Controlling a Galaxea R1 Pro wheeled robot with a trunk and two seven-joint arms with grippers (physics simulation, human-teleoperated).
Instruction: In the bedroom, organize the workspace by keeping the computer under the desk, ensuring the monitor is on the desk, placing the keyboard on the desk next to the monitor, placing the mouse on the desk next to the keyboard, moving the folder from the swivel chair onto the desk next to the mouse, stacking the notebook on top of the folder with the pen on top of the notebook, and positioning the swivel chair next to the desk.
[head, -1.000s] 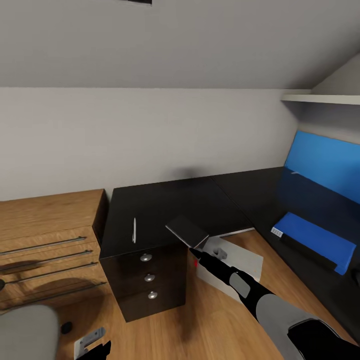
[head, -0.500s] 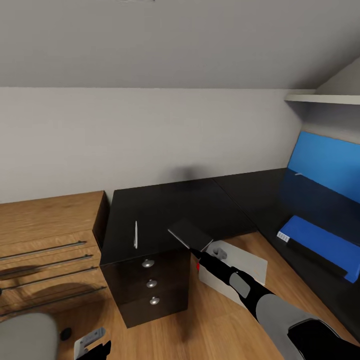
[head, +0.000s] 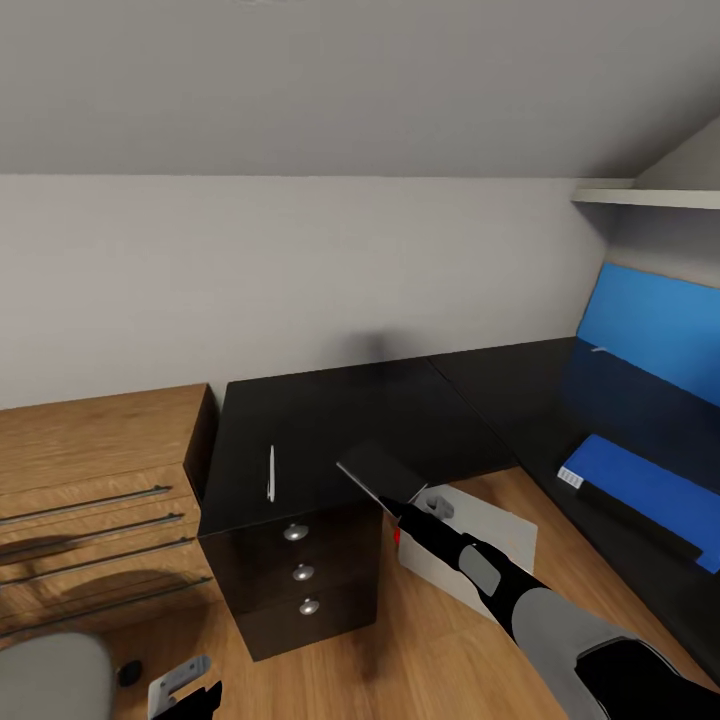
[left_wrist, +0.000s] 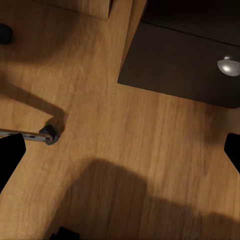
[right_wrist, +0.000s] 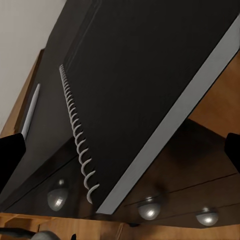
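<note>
Head view, sweeping left to right: the swivel chair (head: 45, 675) sits low at my left, grey seat just showing, and my left gripper (head: 180, 690) hangs beside it over the wood floor (head: 440, 650). In the left wrist view its fingers are spread wide with nothing between them.

Next comes the dresser (head: 95, 490), then the desk (head: 330, 410) with its dark drawer unit (head: 300, 575). The pen (head: 271, 472) lies alone on the black top, near the front edge.

Centre now: my right gripper (head: 400, 505) is open and empty over the notebook (head: 378, 468), which rests on the desk, jutting past its edge. In the right wrist view the spiral binding (right_wrist: 76, 135) runs across the cover.

Further right, the computer (head: 470, 545) stands on the floor beneath the desk, and the folder (head: 645, 490) already lies on the far wing, below the blue wall panel (head: 655, 330), well apart from my notebook.

My worry: once I grasp the notebook, a corner pinch could let it swing or slip on the way to the folder and drop to the floor. Carrying it low could clip the desk edge, and a sloppy sweep might nudge the pen off.
</note>
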